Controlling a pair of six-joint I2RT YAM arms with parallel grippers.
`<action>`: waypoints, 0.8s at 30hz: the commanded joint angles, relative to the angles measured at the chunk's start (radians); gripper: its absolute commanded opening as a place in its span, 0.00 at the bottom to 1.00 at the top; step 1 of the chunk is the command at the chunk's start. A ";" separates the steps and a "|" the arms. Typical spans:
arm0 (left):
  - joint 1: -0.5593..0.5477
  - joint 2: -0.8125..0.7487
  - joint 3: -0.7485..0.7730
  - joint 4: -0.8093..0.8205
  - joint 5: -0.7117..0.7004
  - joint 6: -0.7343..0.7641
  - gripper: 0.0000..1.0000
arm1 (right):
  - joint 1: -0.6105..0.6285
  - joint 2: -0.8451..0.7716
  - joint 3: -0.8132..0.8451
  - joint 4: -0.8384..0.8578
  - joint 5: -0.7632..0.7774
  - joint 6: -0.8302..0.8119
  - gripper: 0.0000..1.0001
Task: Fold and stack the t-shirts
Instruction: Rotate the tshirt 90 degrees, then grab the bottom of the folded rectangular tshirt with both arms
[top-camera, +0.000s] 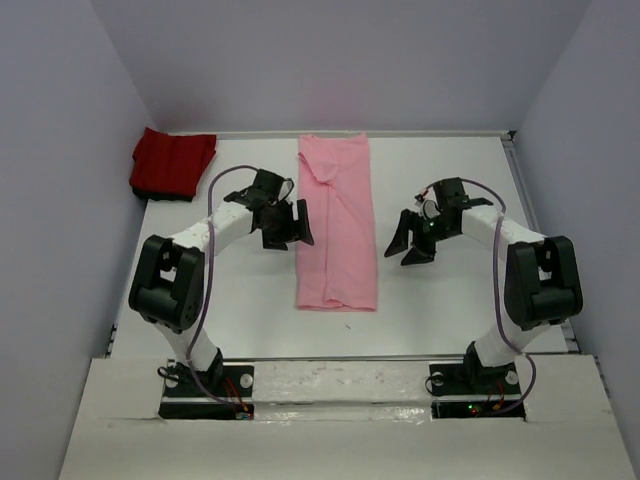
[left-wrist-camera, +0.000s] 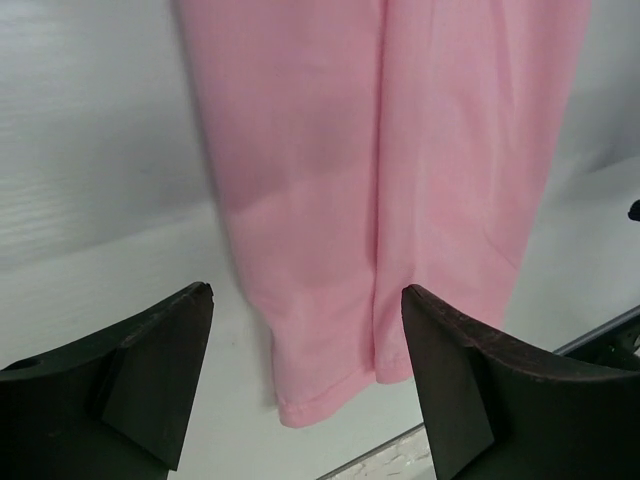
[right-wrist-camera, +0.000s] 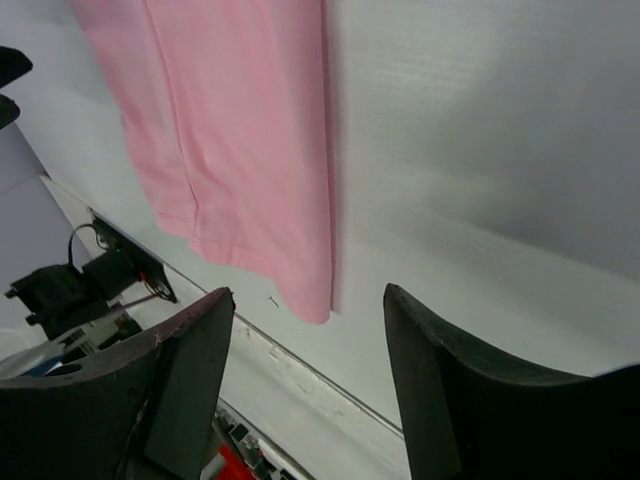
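Observation:
The light pink t-shirt (top-camera: 336, 225) lies flat in the middle of the table, folded into a long narrow strip running from back to front. It also shows in the left wrist view (left-wrist-camera: 380, 180) and the right wrist view (right-wrist-camera: 240, 150). The deep red t-shirt (top-camera: 172, 163) lies folded at the back left corner. My left gripper (top-camera: 290, 228) is open and empty, just left of the pink strip. My right gripper (top-camera: 408, 242) is open and empty, a little right of the strip.
The white table (top-camera: 240, 300) is enclosed by grey walls at the left, back and right. A raised white ledge (top-camera: 340, 385) runs along the near edge, by the arm bases.

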 joint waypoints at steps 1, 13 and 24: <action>-0.060 -0.083 -0.096 -0.013 -0.016 -0.026 0.86 | 0.055 -0.076 -0.096 0.029 0.002 -0.013 0.65; -0.080 -0.410 -0.479 0.091 0.019 -0.110 0.84 | 0.076 -0.329 -0.437 0.180 -0.003 0.083 0.60; -0.108 -0.467 -0.601 0.197 0.035 -0.242 0.82 | 0.134 -0.303 -0.512 0.333 0.022 0.163 0.57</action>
